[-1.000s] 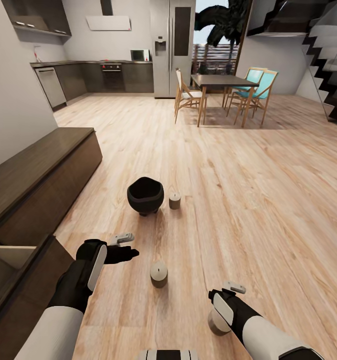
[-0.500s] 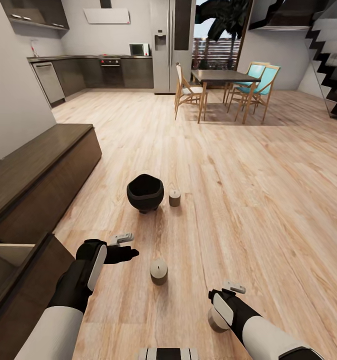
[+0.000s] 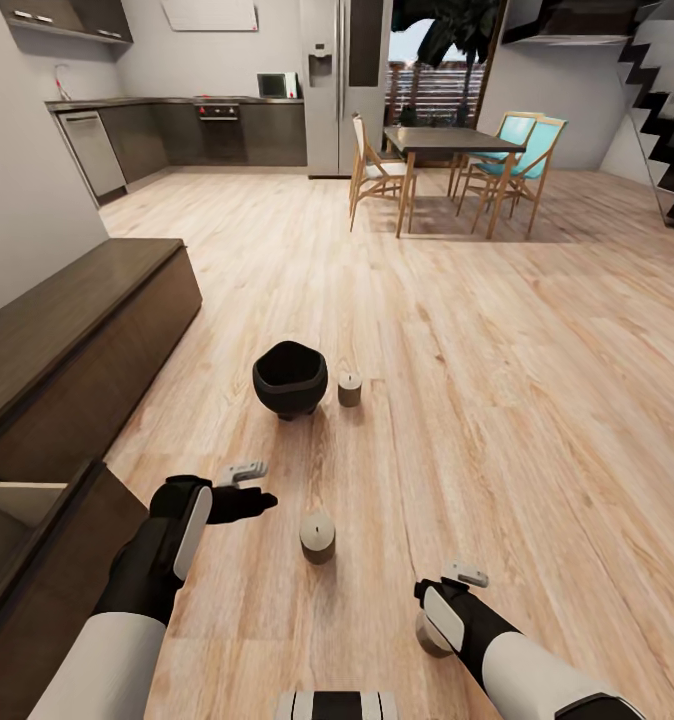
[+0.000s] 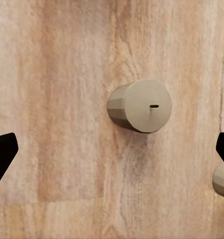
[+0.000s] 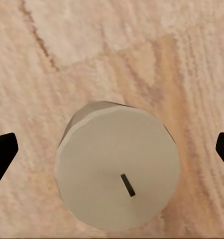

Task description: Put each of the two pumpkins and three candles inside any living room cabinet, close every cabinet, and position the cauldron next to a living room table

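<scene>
I'm on the candle step: my right gripper (image 5: pixel 112 144), fingers spread wide, hangs directly over one candle (image 5: pixel 117 169) on the floor (image 3: pixel 497 330), so next I judge I must descend, pinch it, and carry it to the cabinet (image 3: pixel 67 350).

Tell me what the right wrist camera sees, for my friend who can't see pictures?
A fat beige candle stands upright on the pale wooden floor, seen from straight above, with a short dark wick on top. The gripper's two black fingertips poke in at opposite edges, wide apart and not touching the candle.
</scene>
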